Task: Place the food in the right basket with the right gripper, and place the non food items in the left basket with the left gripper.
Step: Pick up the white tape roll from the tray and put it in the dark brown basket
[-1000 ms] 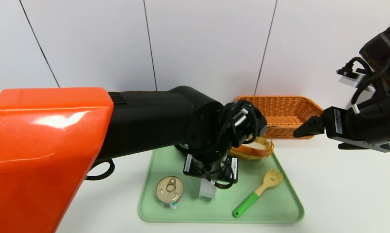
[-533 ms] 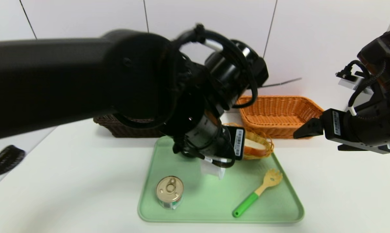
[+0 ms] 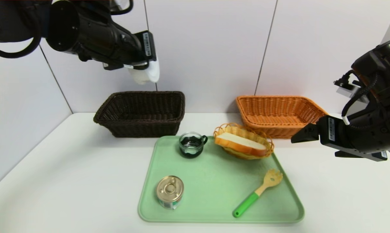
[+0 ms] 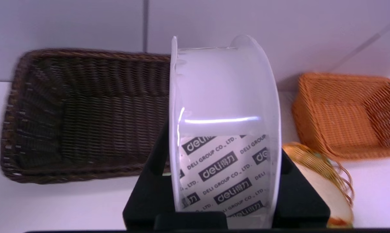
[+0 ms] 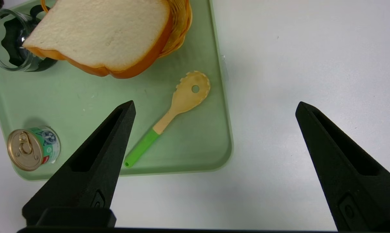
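The left gripper point(image 3: 146, 69) hangs high above the smooth white table point(image 3: 69, 181), over the dark brown basket point(image 3: 140, 113), its black wedge-shaped jaws clamped on the flat faces of a round reel point(image 4: 222, 129) of milky, translucent plastic wound with printed tape. The brown basket is rectangular, tightly woven wicker with flared sides, and stands against the pale panelled wall; the orange basket point(image 3: 280, 115), of the same weave and shape, stands well apart to its right. Between and in front of them lies a matte, pale green tray point(image 3: 221, 194) with rounded corners. On it sit a small clear glass cup point(image 3: 191, 145) with a black handle, a low round tin point(image 3: 169, 191) with a shiny gold pull-ring lid and a green-and-white label, and a pasta spoon point(image 3: 258, 191) with a notched, pale wooden-looking head and a glossy green handle. A slice of bread point(image 3: 240, 144), soft white with a tan crust, rests in a small oval yellow wicker basket point(image 3: 261, 140) at the tray's far right corner. The right gripper point(image 5: 214, 106) hovers over the table beside the tray's right edge, its pointed jaws wide apart and holding nothing.
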`<action>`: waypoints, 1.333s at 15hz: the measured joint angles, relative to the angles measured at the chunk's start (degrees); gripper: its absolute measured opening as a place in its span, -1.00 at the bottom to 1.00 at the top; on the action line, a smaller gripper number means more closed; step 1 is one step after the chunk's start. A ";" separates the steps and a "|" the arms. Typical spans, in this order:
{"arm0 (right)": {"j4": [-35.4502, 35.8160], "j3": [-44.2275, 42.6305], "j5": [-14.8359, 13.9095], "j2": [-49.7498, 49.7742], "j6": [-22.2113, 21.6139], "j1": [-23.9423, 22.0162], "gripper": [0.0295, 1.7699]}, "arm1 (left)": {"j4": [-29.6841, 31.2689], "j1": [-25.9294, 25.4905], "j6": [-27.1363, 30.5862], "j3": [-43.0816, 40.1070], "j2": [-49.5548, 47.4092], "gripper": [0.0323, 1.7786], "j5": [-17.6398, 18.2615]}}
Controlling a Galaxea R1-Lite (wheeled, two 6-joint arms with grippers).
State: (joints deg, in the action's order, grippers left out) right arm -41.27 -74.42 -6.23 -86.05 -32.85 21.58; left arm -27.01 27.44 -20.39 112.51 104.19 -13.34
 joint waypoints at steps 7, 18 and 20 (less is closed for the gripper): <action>0.06 0.54 0.01 1.18 -1.43 -0.77 0.93 | 1.46 -16.04 -0.68 -0.11 8.51 -0.36 9.84; 3.89 5.57 0.04 3.73 -1.95 -0.94 0.93 | 2.32 -18.58 0.00 -0.11 19.46 -0.36 10.70; 3.93 5.72 0.04 3.97 -1.90 -0.96 0.93 | 2.79 -19.01 0.20 -0.10 20.39 -0.36 10.81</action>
State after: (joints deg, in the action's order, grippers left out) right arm -37.34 -68.71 -6.19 -82.08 -34.76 20.61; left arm -24.22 8.44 -20.20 112.41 124.59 -2.52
